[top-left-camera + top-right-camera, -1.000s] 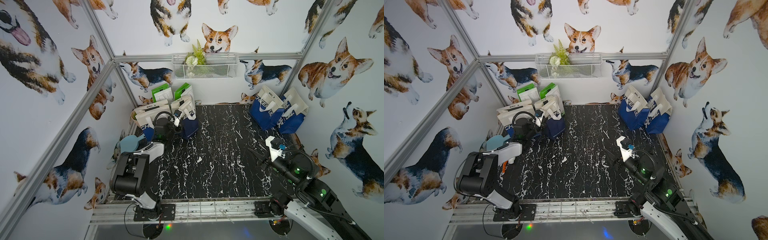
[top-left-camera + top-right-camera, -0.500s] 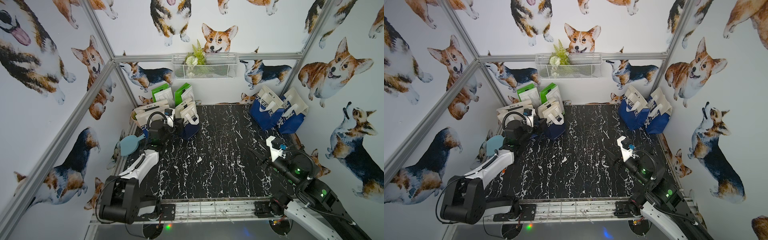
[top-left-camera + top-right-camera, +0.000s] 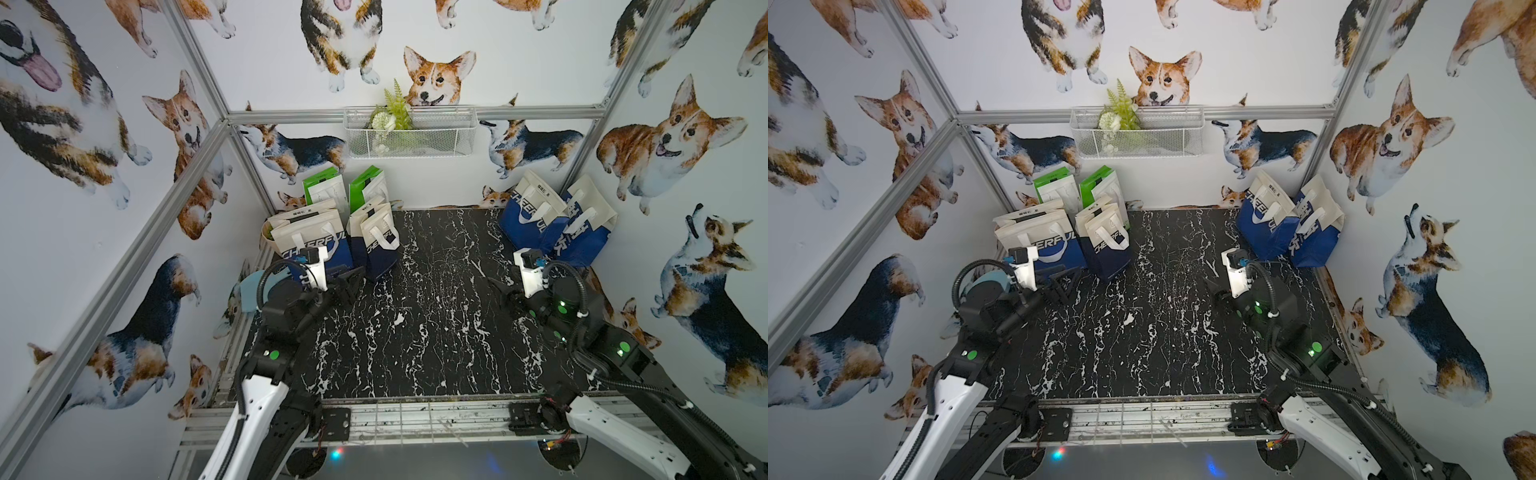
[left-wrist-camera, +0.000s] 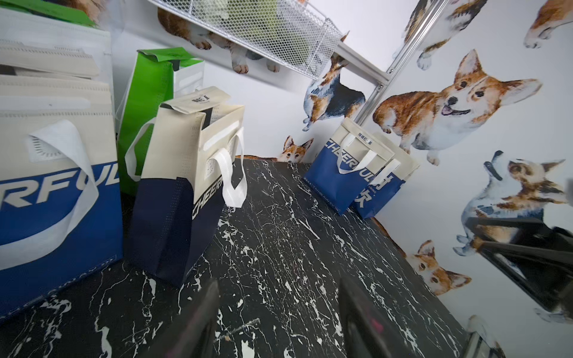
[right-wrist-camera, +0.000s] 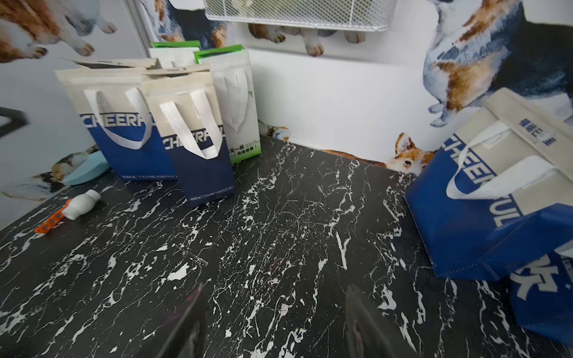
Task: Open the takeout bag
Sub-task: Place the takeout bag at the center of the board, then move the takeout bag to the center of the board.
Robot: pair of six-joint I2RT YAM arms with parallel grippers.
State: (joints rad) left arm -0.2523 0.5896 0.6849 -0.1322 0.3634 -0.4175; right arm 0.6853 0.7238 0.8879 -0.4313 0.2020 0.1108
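Note:
The takeout bag (image 3: 380,245), cream above and dark navy below with white handles, stands upright at the back left of the black marble table (image 3: 415,332). In the left wrist view the takeout bag (image 4: 186,173) has its top flap lifted, with a dark gap beneath it. My left gripper (image 3: 351,282) (image 4: 279,310) is open and empty, low over the table just in front of the bag and apart from it. My right gripper (image 3: 505,291) (image 5: 273,316) is open and empty at the right side, pointing over the table's middle.
A larger cream and blue bag (image 3: 307,237) stands left of the takeout bag, two green bags (image 3: 328,191) behind. Two blue bags (image 3: 536,216) lean in the back right corner. A wire basket (image 3: 409,133) hangs on the back wall. A white piece with an orange tool (image 5: 80,204) lies by the left edge.
My left gripper was shut at the top of the takeout bag; it has opened and drawn back toward the front. The bag stays upright. The right arm has moved a little further back.

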